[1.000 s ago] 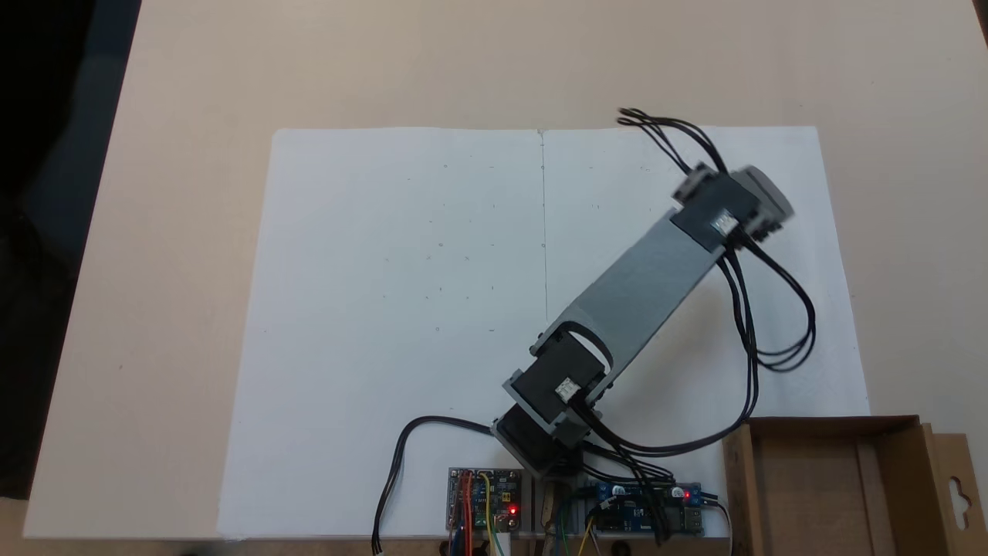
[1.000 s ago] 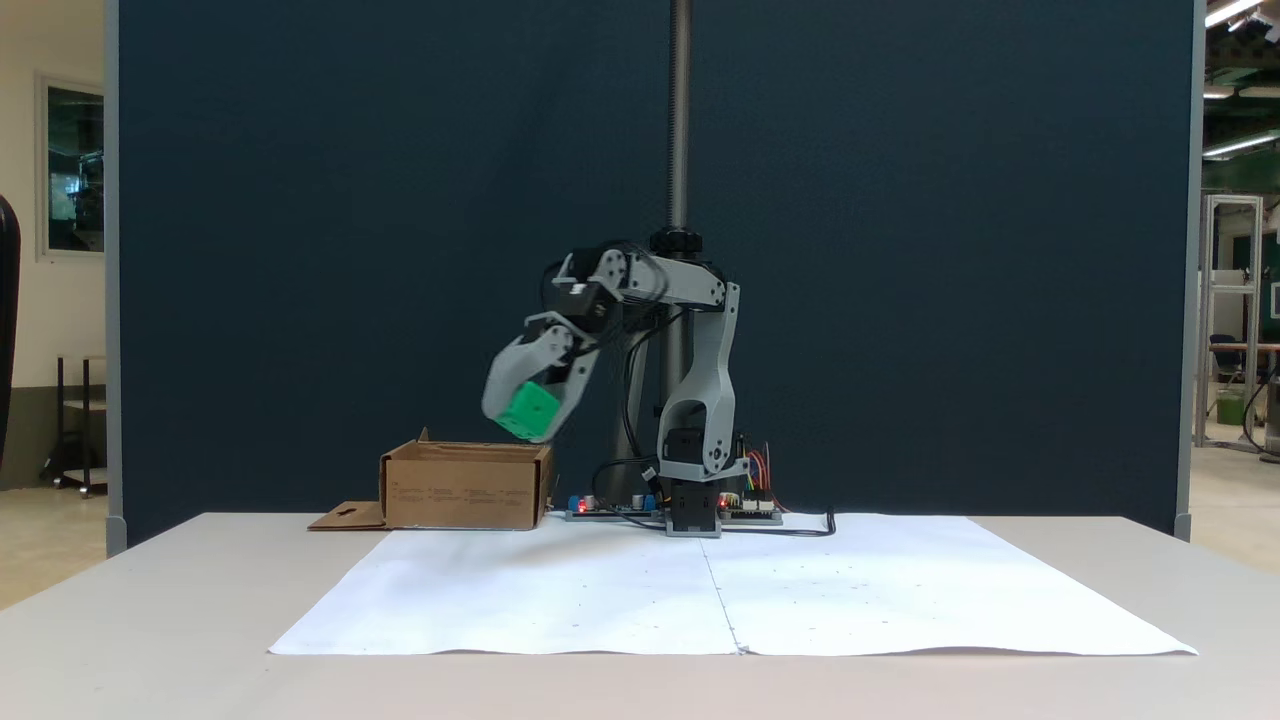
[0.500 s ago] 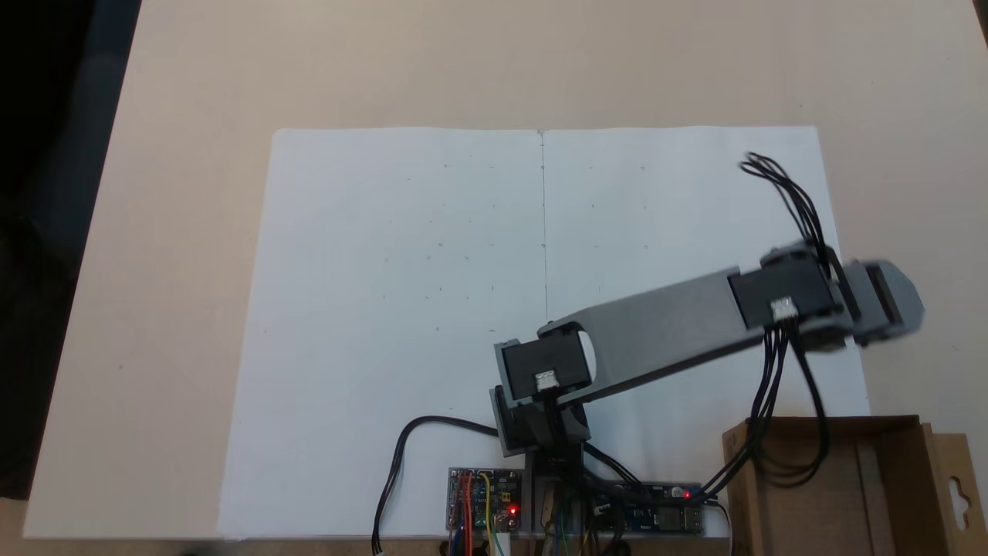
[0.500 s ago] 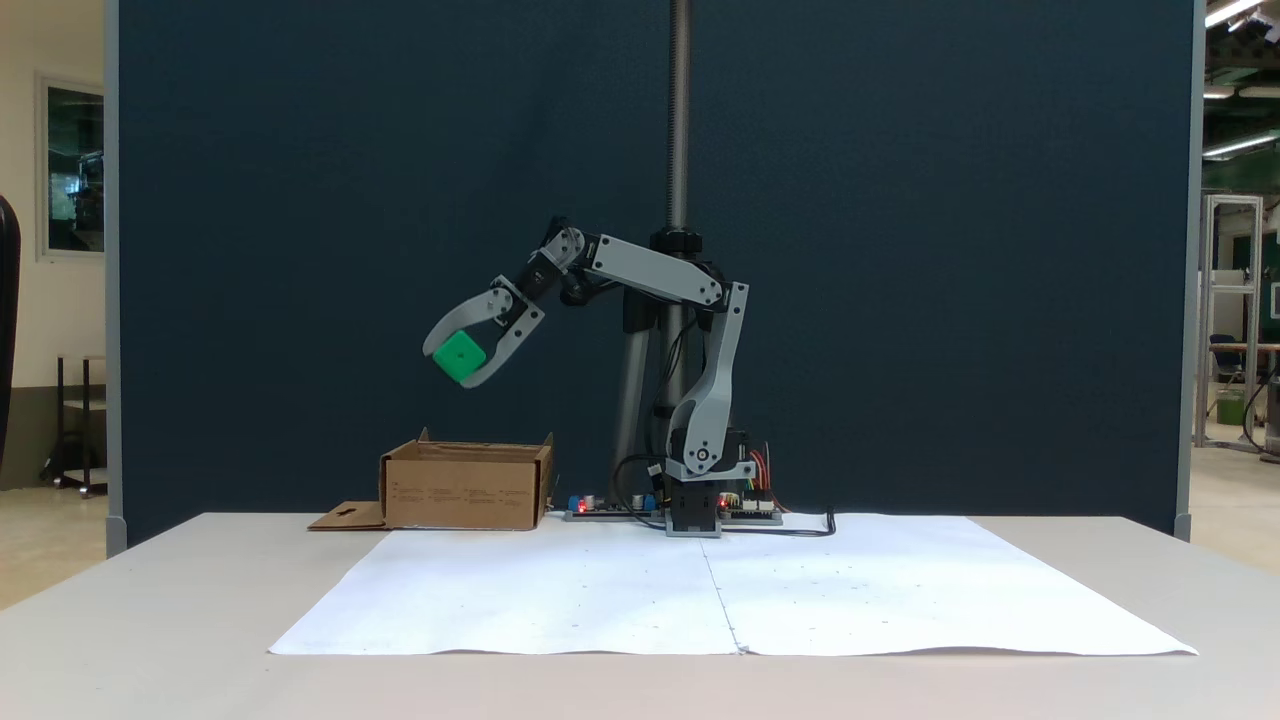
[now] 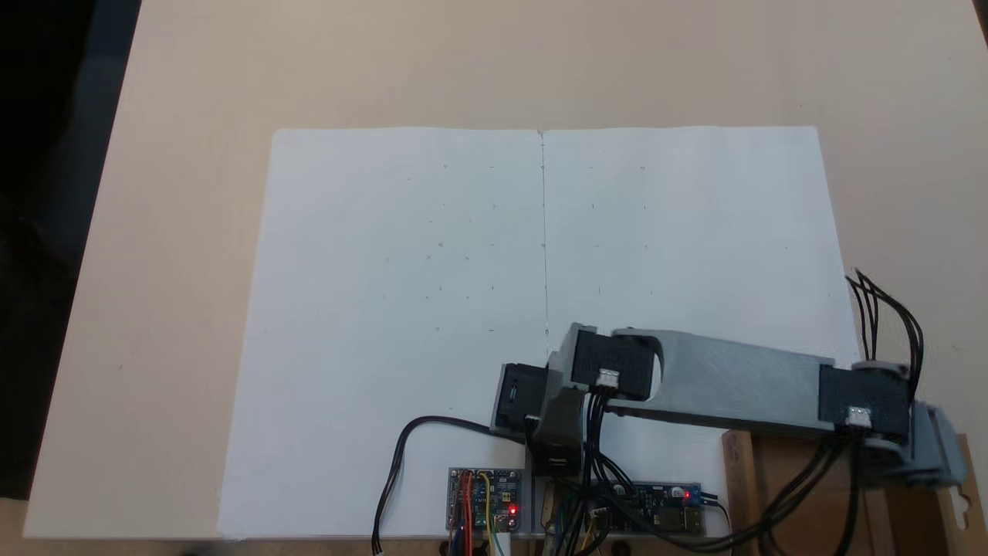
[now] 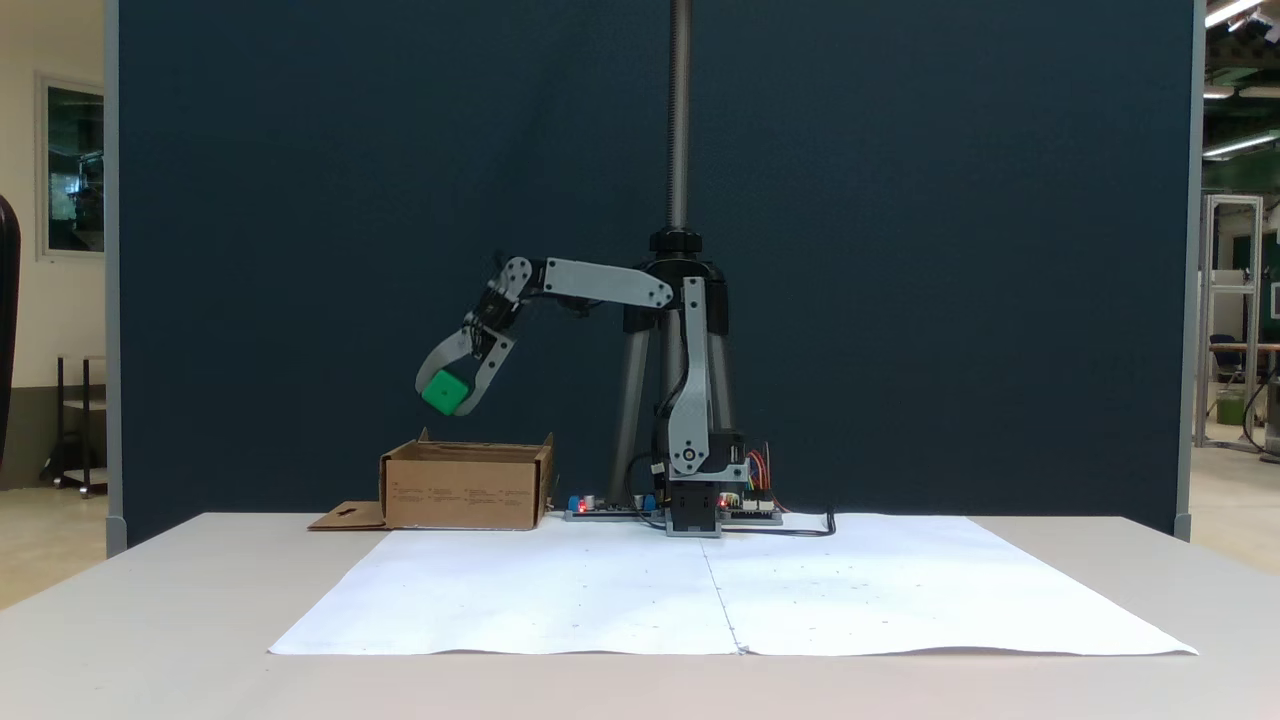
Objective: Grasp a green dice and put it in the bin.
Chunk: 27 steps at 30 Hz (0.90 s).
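In a fixed view from the front, the green dice (image 6: 445, 392) hangs in the air between the grey fingers of my gripper (image 6: 448, 402), which is shut on it. It is a short way above the brown cardboard bin (image 6: 465, 488), over the bin's left half. A flap (image 6: 345, 517) lies flat on the table left of the bin. In a fixed view from above, my arm (image 5: 733, 382) stretches right over the bin (image 5: 739, 463), and the wrist hides the dice.
A white paper sheet (image 5: 432, 309) covers the middle of the table. Circuit boards (image 5: 482, 498) and black cables (image 5: 401, 455) sit by the arm's base. A metal pole (image 6: 680, 120) and a dark blue partition stand behind the arm.
The arm has swung round from over the paper to above the bin, carrying the dice. The gripper is at about the same height as before.
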{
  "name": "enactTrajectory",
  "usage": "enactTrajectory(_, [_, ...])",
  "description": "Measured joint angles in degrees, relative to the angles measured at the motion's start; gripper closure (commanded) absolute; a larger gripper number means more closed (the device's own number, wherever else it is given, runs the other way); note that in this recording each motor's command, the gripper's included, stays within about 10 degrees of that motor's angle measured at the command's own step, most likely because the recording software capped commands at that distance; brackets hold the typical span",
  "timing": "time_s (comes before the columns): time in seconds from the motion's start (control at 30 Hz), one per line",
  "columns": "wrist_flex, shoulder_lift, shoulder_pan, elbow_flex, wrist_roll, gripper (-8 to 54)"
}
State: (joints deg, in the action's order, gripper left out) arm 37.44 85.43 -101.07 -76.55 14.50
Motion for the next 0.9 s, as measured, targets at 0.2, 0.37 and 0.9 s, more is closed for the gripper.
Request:
enactTrajectory(0.2, [1.85, -3.16, -3.87, 0.18, 5.01, 33.8])
enactTrajectory(0.37, [8.44, -5.1, -5.45, 0.09, 8.09, 33.9])
enactTrajectory(0.9, [10.99, -8.09, -5.8, 0.09, 8.61, 1.2])
